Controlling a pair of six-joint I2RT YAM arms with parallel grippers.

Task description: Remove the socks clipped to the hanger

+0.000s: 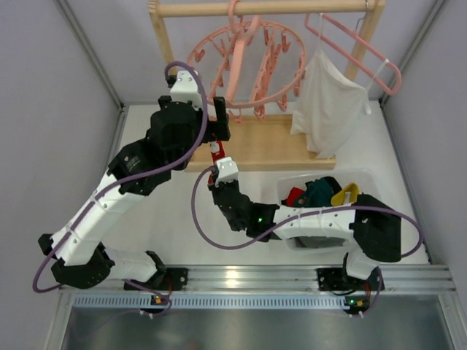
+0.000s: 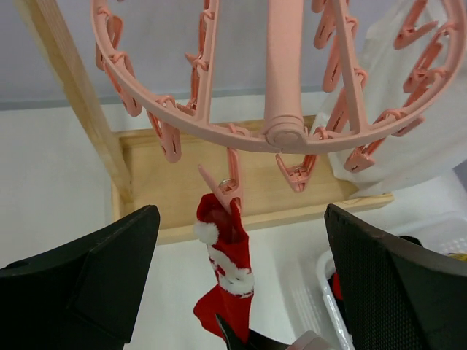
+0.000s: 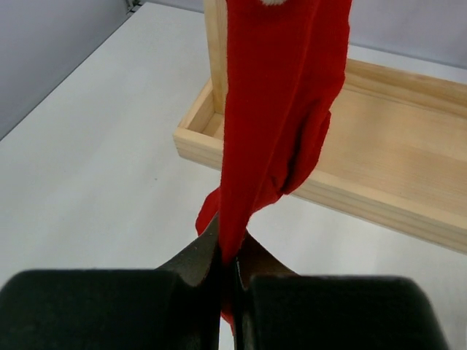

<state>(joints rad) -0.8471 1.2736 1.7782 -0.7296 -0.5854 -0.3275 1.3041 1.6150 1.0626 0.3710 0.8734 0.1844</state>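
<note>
Red sock (image 2: 228, 266) with white trim hangs from a clip (image 2: 228, 191) on the round pink hanger (image 2: 284, 131), far centre. The right fingers (image 3: 193, 261) clamp its lower end, and the left fingers (image 2: 109, 270) stand wide apart just below the hanger. Other socks (image 1: 321, 191) lie in the white bin (image 1: 368, 179), right.

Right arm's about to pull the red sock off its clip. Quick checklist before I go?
1. right gripper shut on the red sock, at its lower end: ok.
2. Sock's cuff pinched in one pink clip: ok.
3. left gripper open, fingers apart from the sock on both sides: ok.
4. hanger hooked over the wooden rail: ok.
5. Room left in the white bin: cannot tell, partly covered.
</note>
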